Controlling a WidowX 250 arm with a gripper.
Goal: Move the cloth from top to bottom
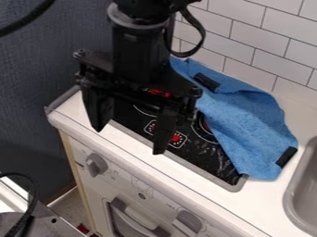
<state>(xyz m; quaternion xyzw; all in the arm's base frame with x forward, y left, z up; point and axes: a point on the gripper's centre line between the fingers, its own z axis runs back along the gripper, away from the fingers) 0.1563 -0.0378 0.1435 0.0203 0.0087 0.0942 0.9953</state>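
The black gripper (129, 134) hangs over the left front part of the stove, its two fingers wide apart with nothing between them. To its right, a blue cloth (244, 120) lies spread from the back of the stove toward the sink side, covering the stovetop's (207, 159) right and rear part. Two black pieces are on the cloth, one near its upper end and one at its lower right corner. Part of the cloth's upper left end is hidden behind the arm. Gripper and cloth look apart.
A grey sink (303, 194) is set into the white counter (272, 203) at the right. White wall tiles (282, 60) rise behind the stove. Knobs (96, 164) and an oven door are on the front face below the counter edge. A dark wall stands at the left.
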